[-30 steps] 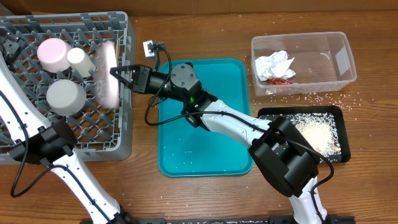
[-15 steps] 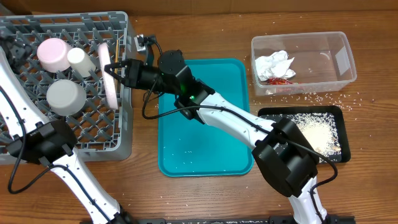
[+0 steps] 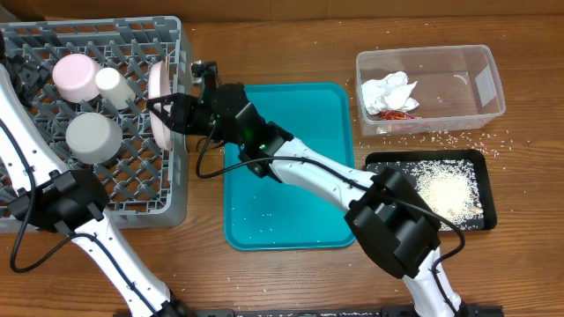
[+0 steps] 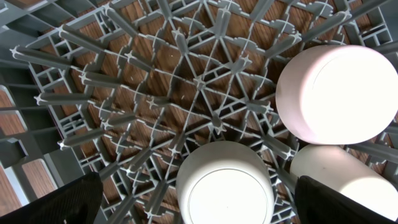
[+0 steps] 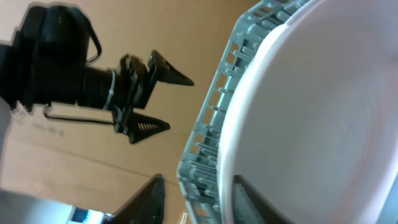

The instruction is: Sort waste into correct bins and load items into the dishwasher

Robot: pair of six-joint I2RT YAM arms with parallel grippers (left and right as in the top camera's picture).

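The grey dish rack (image 3: 132, 202) at the left holds an upturned pinkish bowl (image 3: 75, 76), a small white cup (image 3: 113, 86) and a grey bowl (image 3: 92, 136). The pale pink plate (image 3: 159, 88) stands on edge inside the rack's right wall and fills the right of the right wrist view (image 5: 323, 112). My right gripper (image 3: 166, 113) is at that wall, jaws apart (image 5: 199, 199), with the plate's rim between them. My left gripper (image 4: 199, 208) hangs open above the rack floor, over the grey bowl (image 4: 224, 186). I can make out a chopstick by the rack's right wall.
A teal tray (image 3: 291, 202) lies in the middle under my right arm. The clear tub (image 3: 476, 75) at the back right holds a crumpled napkin (image 3: 388, 91) and a red wrapper (image 3: 397, 113). The black tray (image 3: 392, 163) holds rice (image 3: 445, 189). Loose grains (image 3: 458, 138) lie between them.
My right gripper has lowered a little at the rack's right wall. The plate has gone from a blurred tilt to standing on edge nearer that wall. The left arm has lowered a little.
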